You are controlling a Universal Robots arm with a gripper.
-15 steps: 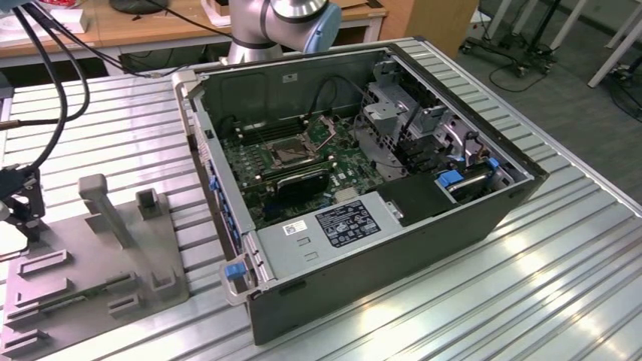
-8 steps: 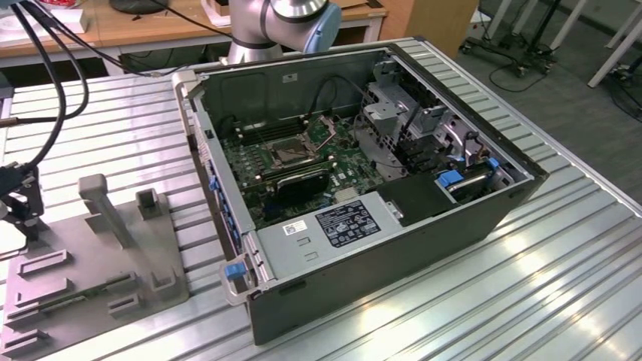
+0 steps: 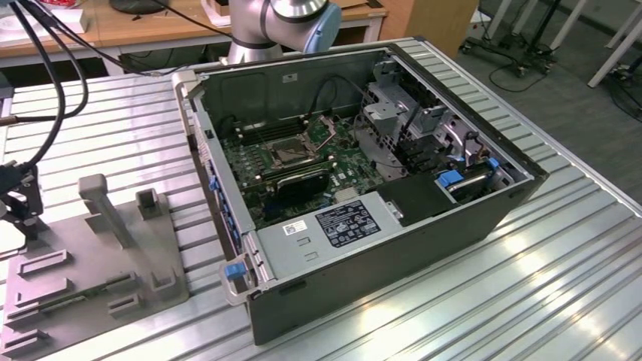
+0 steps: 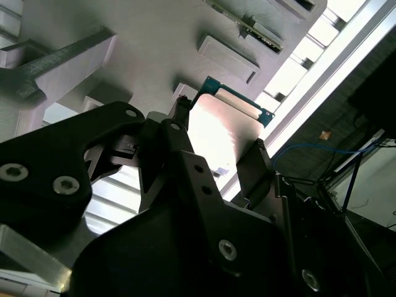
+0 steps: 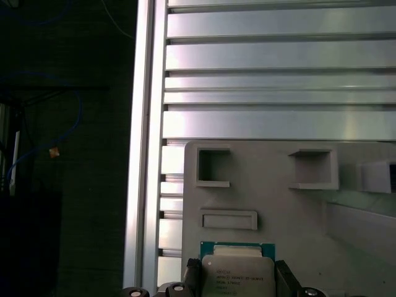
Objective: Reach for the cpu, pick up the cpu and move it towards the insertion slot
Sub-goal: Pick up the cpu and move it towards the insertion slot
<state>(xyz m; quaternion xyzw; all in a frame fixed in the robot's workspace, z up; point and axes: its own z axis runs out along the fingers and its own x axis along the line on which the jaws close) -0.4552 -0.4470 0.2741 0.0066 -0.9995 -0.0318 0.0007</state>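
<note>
**A:** The gripper [image 4: 219, 133] had its fingers [image 5: 286, 281] clamped on two opposite edges of the cpu [image 5: 238, 273]; the chip hung over the grey tray [image 5: 297, 204], lifted or resting I couldn't tell; the insertion slot [image 3: 284, 154] sat well apart, inside the computer case [image 3: 401, 256].

**B:** Risky hold, I'd say; a thin, flat square, smooth silvery lid on a green board; a quick swing could twist it loose.

**A:** And that metal-framed socket looked snug; a tilted chip might catch its rim; the matte plastic tray seemed kinder.
</note>
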